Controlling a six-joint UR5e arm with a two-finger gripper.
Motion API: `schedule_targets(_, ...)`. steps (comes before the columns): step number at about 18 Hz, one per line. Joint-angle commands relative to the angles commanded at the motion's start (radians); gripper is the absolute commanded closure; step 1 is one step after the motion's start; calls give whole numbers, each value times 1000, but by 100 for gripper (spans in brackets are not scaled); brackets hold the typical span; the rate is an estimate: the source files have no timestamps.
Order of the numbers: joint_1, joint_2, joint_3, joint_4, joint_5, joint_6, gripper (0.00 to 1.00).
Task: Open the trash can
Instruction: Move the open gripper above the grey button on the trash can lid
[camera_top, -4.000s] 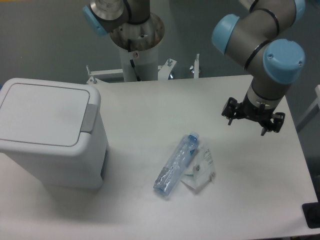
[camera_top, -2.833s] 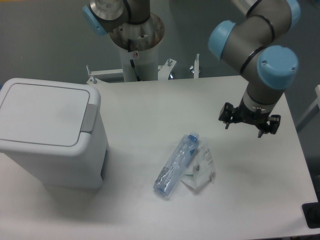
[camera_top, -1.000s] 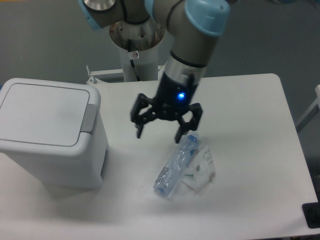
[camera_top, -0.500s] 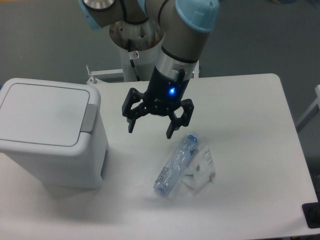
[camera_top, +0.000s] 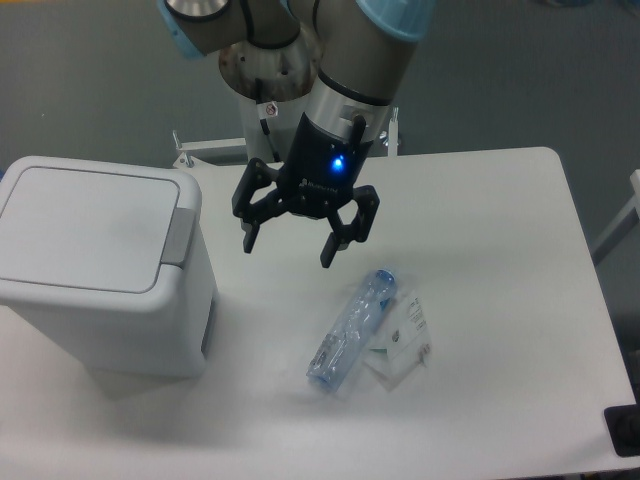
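The gripper (camera_top: 287, 247) hangs above the white tabletop (camera_top: 480, 220) with its two black fingers (camera_top: 333, 240) spread wide apart, holding nothing and touching nothing. A small blue light glows on the dark gripper body just above the fingers. The fingers point downward, and the gripper sits between the trash can (camera_top: 100, 265) and the bottle (camera_top: 352, 328), apart from both.

The trash can stands at the left side of the tabletop, a large boxy bin of smooth white plastic with rounded corners. Its flat lid (camera_top: 85, 227) lies closed, so what is inside cannot be seen. A grey push-tab (camera_top: 178, 234) runs along the right edge of the lid, on the side facing the gripper. A dark slot shows low on the bin's right wall.

The bottle lies on its side near the middle of the tabletop, a clear, crinkled plastic cylinder with a blue tint and a blue cap at its upper right end. Just beside it to the right, touching or nearly touching it, lies a crumpled transparent wrapper (camera_top: 402, 343) with small printed markings.

The arm (camera_top: 355, 60) is grey metal with light blue joint caps, and its round base (camera_top: 272, 70) stands behind the far edge of the tabletop.
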Motion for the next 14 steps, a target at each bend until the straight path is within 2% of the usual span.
schedule_targets(4, 17, 3, 0, -25, -2, -3, 0)
schedule_targets(10, -1, 8, 11, -21, -3, -46, 0)
schedule_targets(14, -52, 12, -3, -17, -3, -69, 0)
